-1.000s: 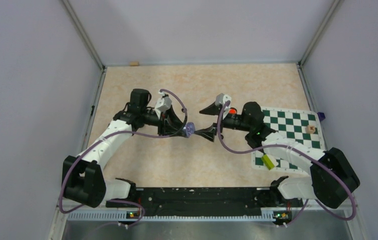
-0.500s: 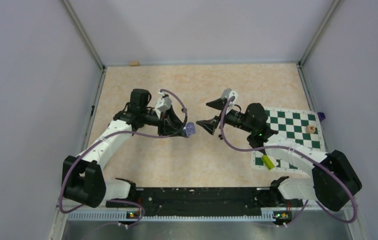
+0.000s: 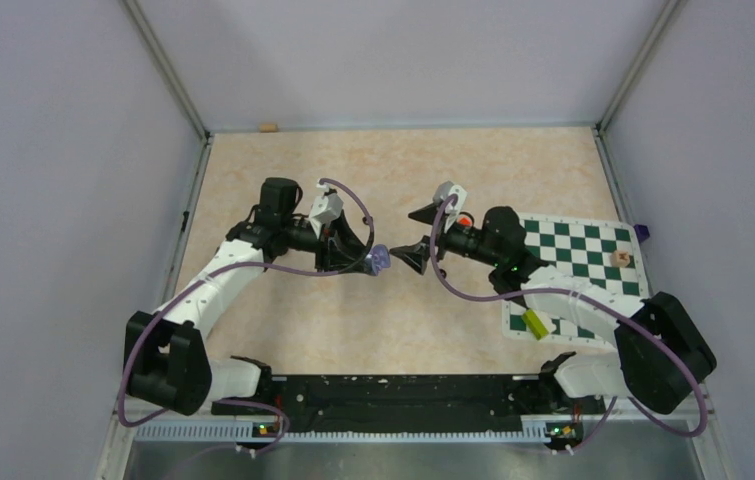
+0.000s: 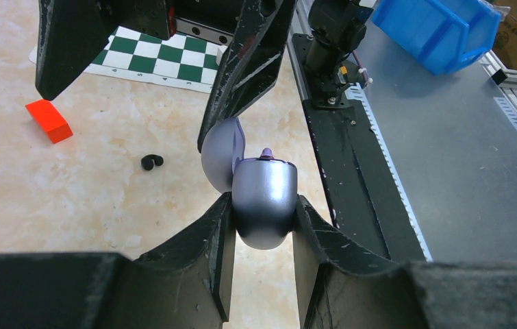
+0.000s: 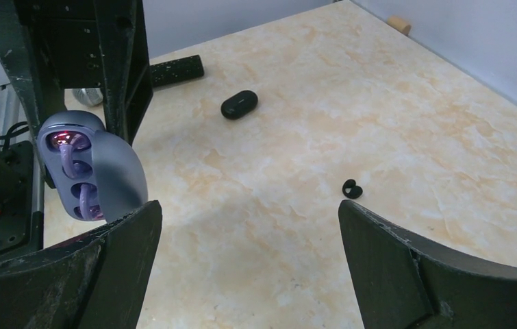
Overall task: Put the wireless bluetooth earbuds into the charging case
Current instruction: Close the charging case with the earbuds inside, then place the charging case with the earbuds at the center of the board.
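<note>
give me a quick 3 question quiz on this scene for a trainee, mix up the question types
1. True or false: the left pincer is shut on the lilac case.
2. Pick one. The right pincer is: A, shut on a black bud; B, open with nothing in it; C, out of every view.
3. Fill in the blank: the earbuds seated in the open case are ___ in colour.

Key: 1 true. 2 B. 3 lilac.
</note>
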{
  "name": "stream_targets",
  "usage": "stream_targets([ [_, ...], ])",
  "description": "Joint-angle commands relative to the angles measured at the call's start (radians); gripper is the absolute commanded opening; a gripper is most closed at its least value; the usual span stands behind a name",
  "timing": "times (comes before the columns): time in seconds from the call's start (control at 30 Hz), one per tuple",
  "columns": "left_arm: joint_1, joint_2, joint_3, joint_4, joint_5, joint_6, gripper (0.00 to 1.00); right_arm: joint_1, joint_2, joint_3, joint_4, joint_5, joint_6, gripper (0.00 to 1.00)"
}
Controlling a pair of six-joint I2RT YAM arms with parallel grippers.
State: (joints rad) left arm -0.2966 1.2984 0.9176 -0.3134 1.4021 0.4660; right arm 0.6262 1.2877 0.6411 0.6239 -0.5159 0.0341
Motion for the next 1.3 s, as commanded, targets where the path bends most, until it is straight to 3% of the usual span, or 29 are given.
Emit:
stream_targets([
  [0.0,-0.004,-0.022,-0.008,0.030,0.040,0.007,0.00,0.023,0.002,0.018,0.034,-0.041,-0.009,0.99],
  [0.57,-0.006,-0.021,-0.005,0.030,0.038,0.004,0.00,0.033,-0.007,-0.009,0.142,-0.197,0.095,0.99],
  [0.83,-0.006,-0.021,-0.004,0.030,0.036,0.002,0.00,0.033,-0.013,-0.005,0.124,-0.181,0.072,0.99],
  [1.03,-0.005,-0.018,-0.008,0.030,0.006,0.010,0.00,0.017,-0.063,0.037,-0.014,0.122,-0.095,0.99],
  [1.27,-0.006,0.013,-0.004,0.106,-0.107,-0.078,0.00,-0.053,-0.106,0.031,-0.006,0.517,-0.150,0.99],
])
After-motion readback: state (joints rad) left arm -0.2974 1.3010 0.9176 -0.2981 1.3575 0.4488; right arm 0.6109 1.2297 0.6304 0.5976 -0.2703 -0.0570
